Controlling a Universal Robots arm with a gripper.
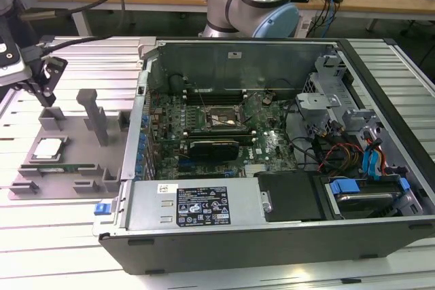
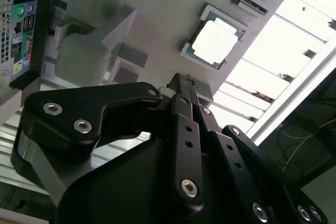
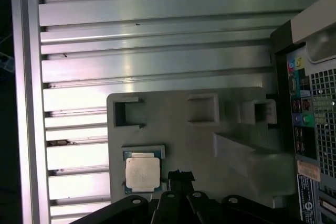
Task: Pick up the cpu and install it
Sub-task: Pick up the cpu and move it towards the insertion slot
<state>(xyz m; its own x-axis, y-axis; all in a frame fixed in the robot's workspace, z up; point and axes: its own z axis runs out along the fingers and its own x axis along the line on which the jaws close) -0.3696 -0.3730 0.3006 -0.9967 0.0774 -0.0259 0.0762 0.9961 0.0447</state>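
The cpu (image 1: 49, 149) is a small silvery square with a dark-green rim, lying flat in a recess of the grey tray (image 1: 76, 142) at the exterior view's left. Both wrist views look down on it: cpu (image 2: 214, 43), cpu (image 3: 142, 174). My gripper (image 1: 47, 98) hangs above the tray's far side, a little behind the cpu and apart from it. Its black fingers (image 2: 181, 85) sit together, shut, with nothing held. In the first wrist view the gripper (image 3: 178, 174) lies just beside the chip. The black socket frame (image 1: 221, 119) sits open on the motherboard inside the case.
A long green memory stick (image 1: 64, 168) lies on the tray in front of the cpu. Grey upright posts (image 1: 92, 113) rise from the tray. The open computer case (image 1: 272, 140) stands right of the tray, on a slatted aluminium table (image 1: 41, 236). The arm's base (image 1: 255, 5) is behind it.
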